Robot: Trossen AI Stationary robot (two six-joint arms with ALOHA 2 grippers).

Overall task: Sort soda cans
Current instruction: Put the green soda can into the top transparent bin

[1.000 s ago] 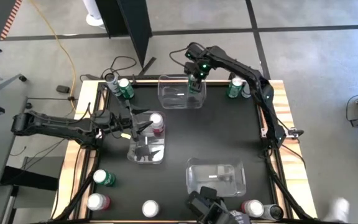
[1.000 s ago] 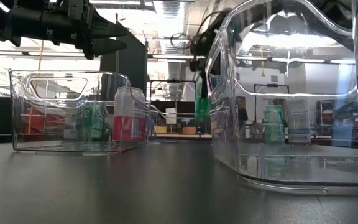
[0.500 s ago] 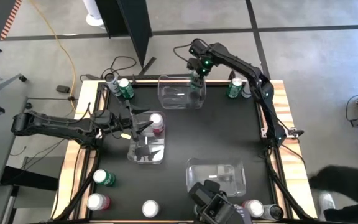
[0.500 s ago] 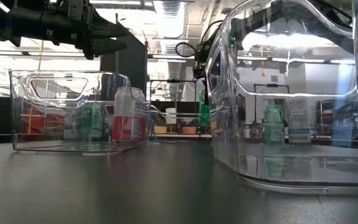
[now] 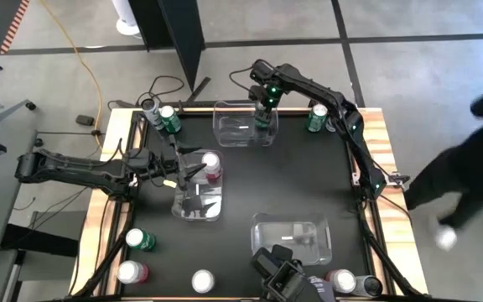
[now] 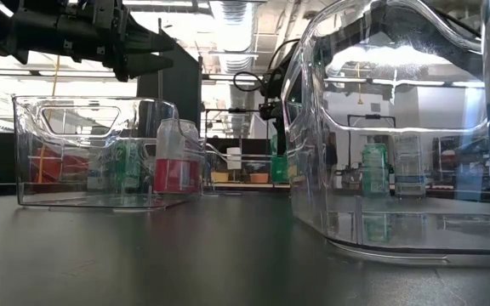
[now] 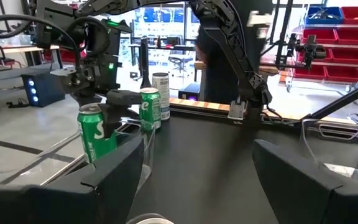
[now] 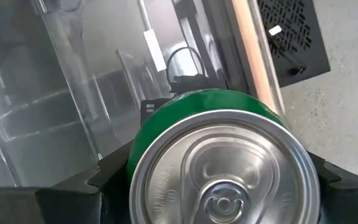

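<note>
- a green cylindrical soda can (image 8: 222, 168) is clasped by the right gripper (image 5: 263, 115), inside the far clear plastic bin (image 5: 229, 126).
- the left gripper (image 5: 193, 172) is spread, holding nothing, above the middle clear bin (image 5: 198, 210), near a red-pink can (image 5: 211, 165).

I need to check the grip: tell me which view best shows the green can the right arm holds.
The right wrist view: the green can fills it, between the right claw's fingers. The left wrist view shows it sideways; the high view mostly hides it under the arm; the low view shows a green sliver.
</note>
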